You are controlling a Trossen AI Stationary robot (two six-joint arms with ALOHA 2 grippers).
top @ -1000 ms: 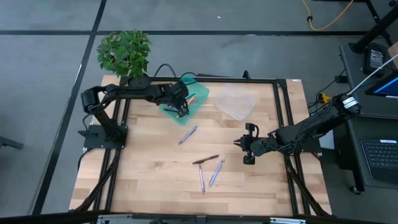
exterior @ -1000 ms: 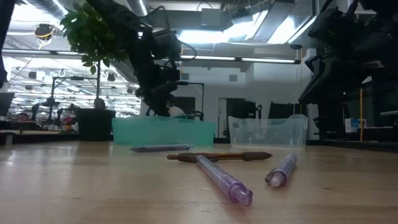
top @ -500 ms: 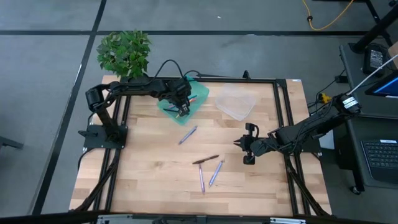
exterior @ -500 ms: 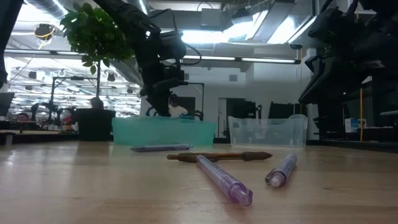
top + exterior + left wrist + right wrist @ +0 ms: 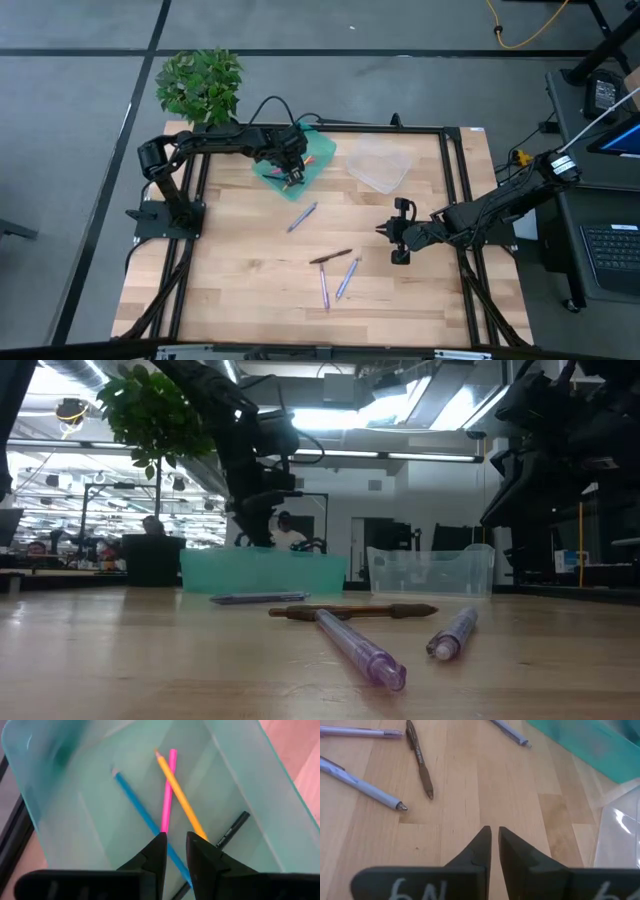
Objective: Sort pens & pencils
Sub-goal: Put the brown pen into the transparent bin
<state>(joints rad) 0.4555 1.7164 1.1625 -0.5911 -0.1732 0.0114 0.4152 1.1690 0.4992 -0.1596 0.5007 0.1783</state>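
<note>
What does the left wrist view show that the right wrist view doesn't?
Only the left wrist view shows the inside of the teal bin: a blue pencil, a pink pencil, an orange pencil and a black pen, with the left end effector just above them. Only the right wrist view shows three lavender pens and a brown pen on the table, plus the clear bin. Both show the teal bin.

In teal tray [image 5: 260,785]: blue pencil [image 5: 137,807], pink pencil [image 5: 167,790], orange pencil [image 5: 180,800] crossed, black pen [image 5: 231,830] beside | on bare wood: lavender pen [image 5: 302,216] alone; brown pen [image 5: 331,257], two lavender pens [image 5: 324,288] [image 5: 348,277] clustered
</note>
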